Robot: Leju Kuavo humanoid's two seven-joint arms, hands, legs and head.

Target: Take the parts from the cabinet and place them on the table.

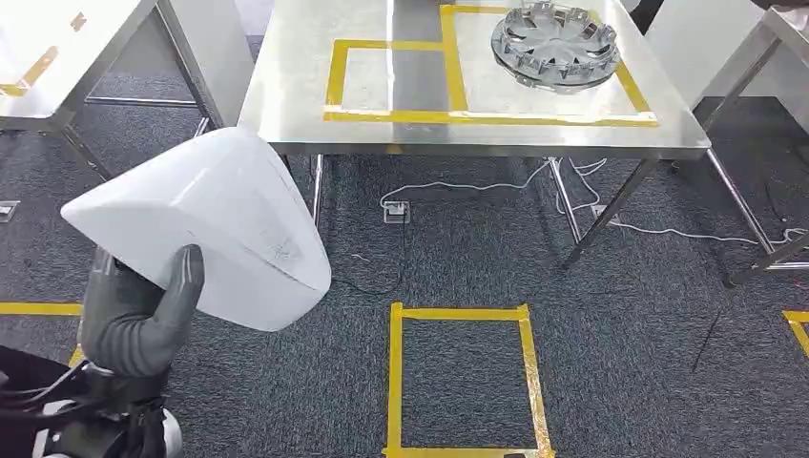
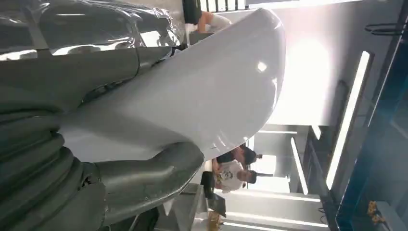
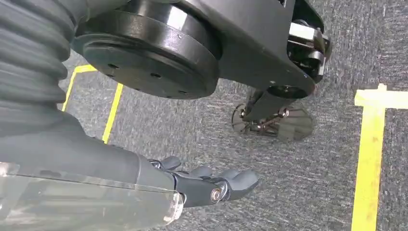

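My left hand grips a large white moulded part, held up at the lower left of the head view, short of the steel table. In the left wrist view the same white part lies across my left hand, thumb under it. A silver wheel cover lies on the table's far right inside a yellow taped frame. A second taped frame on the table holds nothing. My right hand hangs over the carpet, fingers loosely extended, holding nothing.
The grey carpet carries a yellow taped square in front of the table. White cables and a floor socket lie under the table. Another steel table stands at the left, and one more at the right. People stand in the background.
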